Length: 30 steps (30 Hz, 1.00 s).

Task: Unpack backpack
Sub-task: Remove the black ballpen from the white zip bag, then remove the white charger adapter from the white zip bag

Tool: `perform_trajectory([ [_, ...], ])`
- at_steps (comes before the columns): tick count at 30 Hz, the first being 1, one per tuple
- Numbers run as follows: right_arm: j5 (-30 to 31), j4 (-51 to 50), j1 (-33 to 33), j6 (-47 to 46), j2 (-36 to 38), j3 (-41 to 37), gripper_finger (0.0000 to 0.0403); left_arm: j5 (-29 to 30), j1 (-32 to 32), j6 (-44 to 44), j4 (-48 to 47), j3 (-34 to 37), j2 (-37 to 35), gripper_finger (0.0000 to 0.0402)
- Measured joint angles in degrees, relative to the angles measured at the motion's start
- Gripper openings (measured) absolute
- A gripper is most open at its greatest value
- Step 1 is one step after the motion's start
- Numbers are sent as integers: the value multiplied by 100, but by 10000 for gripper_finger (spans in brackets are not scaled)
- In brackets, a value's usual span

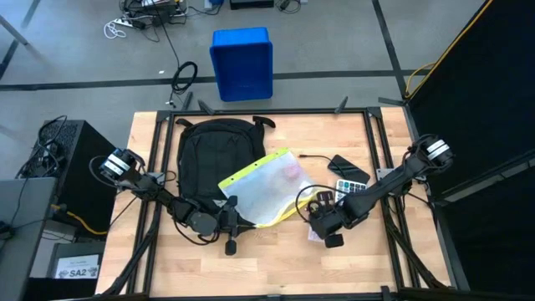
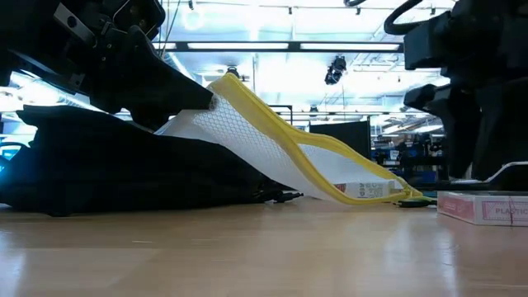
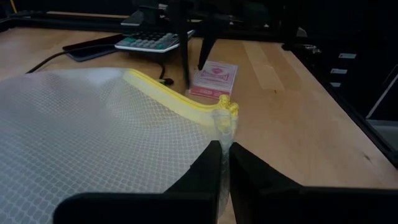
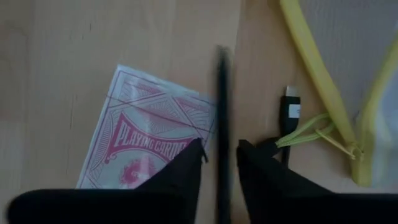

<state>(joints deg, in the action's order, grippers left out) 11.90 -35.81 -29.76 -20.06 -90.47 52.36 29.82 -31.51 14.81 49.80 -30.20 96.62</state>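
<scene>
From beside the bench, the wooden tabletop point(image 1: 276, 259) with its black metal frame takes up most of the scene, on a grey concrete floor where a blue plastic bin point(image 1: 242, 63) stands beyond the far edge.

The large black fabric backpack point(image 1: 213, 159) lies flat on the table's left half, its rounded top toward the far edge. A clear mesh pouch with a yellow zip border point(image 1: 259, 188) rests partly on the backpack and slopes down onto the wood to its right, hiding part of the bag's near right side.

The left gripper point(image 3: 224, 163) is low at the backpack's near edge, its dark fingers pinched tight on a corner of the mesh pouch right by the yellow zip.

Right of the pouch, toward the table's right side, lie a dark flat phone-like slab point(image 1: 347, 166) and a grey desk calculator point(image 1: 352, 186), close together.

The right gripper point(image 4: 219, 163) hangs just above a red-and-white box of playing cards point(image 4: 146, 146) on the wood, its fingers slightly apart with only a thin dark cable point(image 4: 221, 106) showing between them. A small black plug on a dark cable point(image 4: 290, 112) lies just beside it.
</scene>
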Motion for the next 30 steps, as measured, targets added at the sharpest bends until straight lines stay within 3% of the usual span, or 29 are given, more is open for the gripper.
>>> perform_trajectory([
  [5,93,110,23,109,171,0,149,0,0,4,0,0,0,0],
  [9,85,1040,177,501,118,1,161,0,0,2,4,0,0,0],
  [15,43,2099,701,1022,-219,2,143,1,1,2,106,2,0,0],
  [19,22,2160,1136,1120,-519,2,124,0,0,-63,173,2,0,0],
  [23,376,2092,1470,928,-687,2,108,-31,0,-74,175,2,0,0],
  [27,482,2053,1566,915,-689,2,100,-338,-4,-29,175,0,0,0],
  [30,814,2087,1512,815,-668,5,100,-982,-2,23,163,-7,0,0],
])
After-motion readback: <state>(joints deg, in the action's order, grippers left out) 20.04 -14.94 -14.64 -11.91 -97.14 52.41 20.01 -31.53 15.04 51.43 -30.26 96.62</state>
